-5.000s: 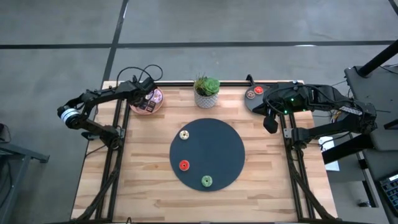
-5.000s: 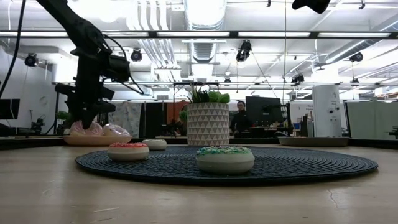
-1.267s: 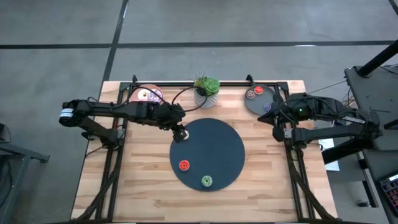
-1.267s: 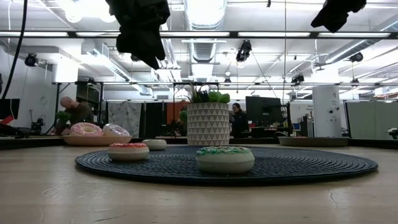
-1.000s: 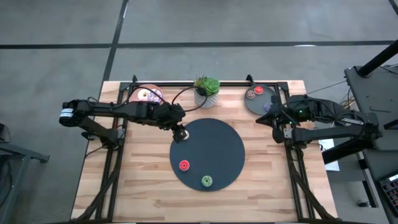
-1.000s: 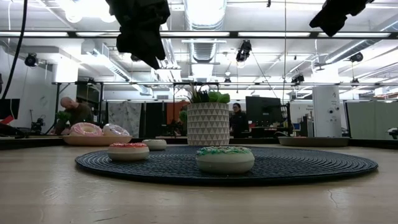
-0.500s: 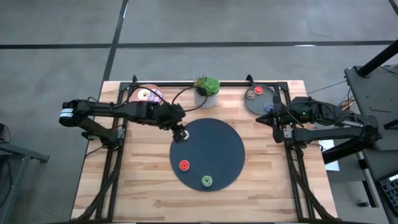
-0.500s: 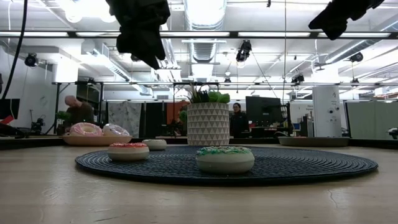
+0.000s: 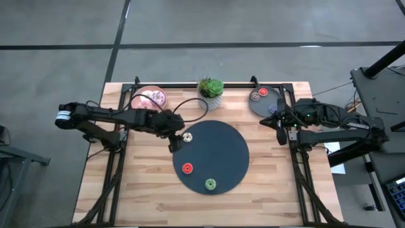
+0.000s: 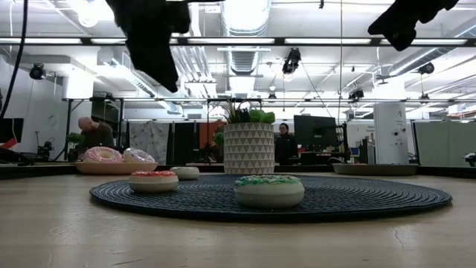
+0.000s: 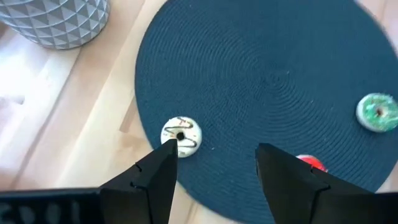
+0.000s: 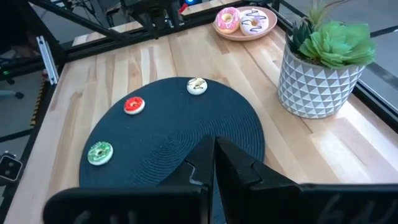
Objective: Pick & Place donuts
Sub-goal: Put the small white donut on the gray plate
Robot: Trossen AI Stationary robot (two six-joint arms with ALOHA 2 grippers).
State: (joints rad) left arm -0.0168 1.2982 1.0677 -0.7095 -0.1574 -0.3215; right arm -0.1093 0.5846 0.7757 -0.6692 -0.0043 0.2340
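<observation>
Three tiny donuts lie on the dark round disc [image 9: 218,152]: a cream one [image 9: 187,136] [image 11: 181,135], a red one [image 9: 187,168] [image 12: 133,104] and a green one [image 9: 210,184] [image 10: 268,190]. The pink plate [image 9: 140,96] holds a pink donut [image 12: 227,18] and a white one [image 12: 254,20]. The grey plate [image 9: 261,104] carries a red donut [image 9: 262,92] and a brown one [image 9: 254,96]. My left gripper [image 9: 172,142] [image 11: 214,168] hovers open above the disc's left edge, just left of the cream donut. My right gripper [image 9: 278,130] [image 12: 214,152] is shut, raised near the grey plate.
A potted plant [image 9: 211,94] in a white patterned pot stands at the far edge between the two plates. Black frame rails [image 9: 117,158] run along the table's left and right sides. Bare wood lies near the disc [image 9: 152,202]. People show in the room behind [image 10: 93,134].
My left gripper has moved from the pink plate to above the disc's left edge, beside the cream donut. The donuts have kept their places.
</observation>
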